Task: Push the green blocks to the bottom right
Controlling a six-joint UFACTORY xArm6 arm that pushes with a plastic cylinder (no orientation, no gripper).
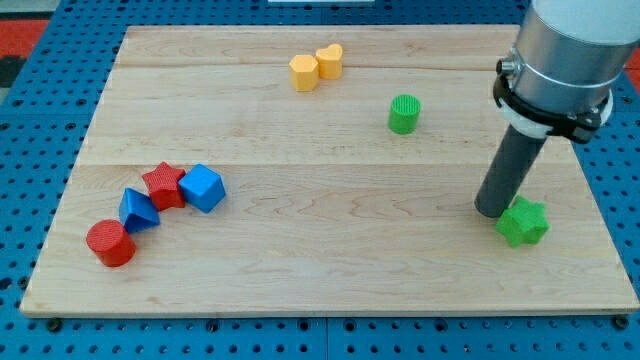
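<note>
A green star block (523,222) lies near the board's right edge, low in the view. A green cylinder (404,114) stands higher up, right of centre. My tip (492,211) rests on the board right against the star's upper left side; it looks to be touching it. The dark rod rises from there to the grey arm body (570,50) at the view's top right. The cylinder is well up and to the left of my tip.
A yellow hexagon (304,72) and a yellow heart (329,60) sit together near the top edge. At the lower left are a red star (164,185), a blue cube (202,187), a blue triangle (137,209) and a red cylinder (110,243).
</note>
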